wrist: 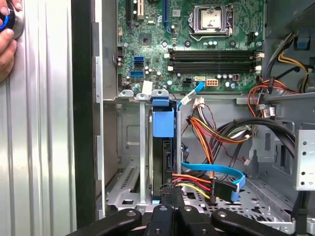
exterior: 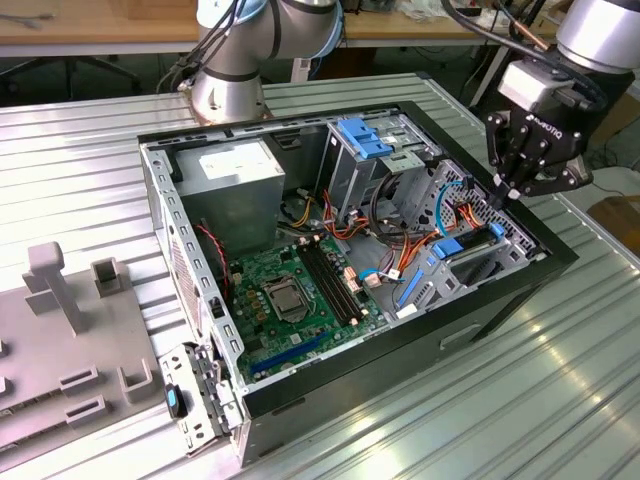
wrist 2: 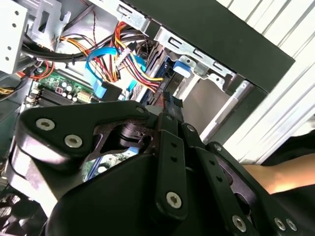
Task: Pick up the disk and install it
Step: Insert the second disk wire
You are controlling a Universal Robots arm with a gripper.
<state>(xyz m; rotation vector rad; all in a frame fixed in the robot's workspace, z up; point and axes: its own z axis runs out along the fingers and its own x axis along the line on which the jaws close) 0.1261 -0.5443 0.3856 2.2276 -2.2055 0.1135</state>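
The disk [exterior: 472, 262] stands on edge in the drive bay at the computer case's end toward the exterior view's right, its blue rails showing at both ends. In the first wrist view the disk [wrist: 164, 147] is a dark slab with a blue rail tab at its far end. My gripper [exterior: 500, 196] hangs just above that bay, pointing down. Its fingers are shut together [wrist: 170, 199] at the disk's near end, beside the red, yellow and blue cable plugs. Whether they touch the disk I cannot tell. The second wrist view has the shut fingertips [wrist 2: 170, 105] over the same bay.
The open case [exterior: 520, 300] lies on a ribbed metal table. Inside are the green motherboard [exterior: 300, 290], the grey power supply [exterior: 235, 175], a blue-latched drive cage [exterior: 365, 140] and loose cables [wrist: 211, 132]. A grey fixture plate [exterior: 60, 330] lies toward the exterior view's left. A person's hand [wrist: 7, 34] rests outside the case.
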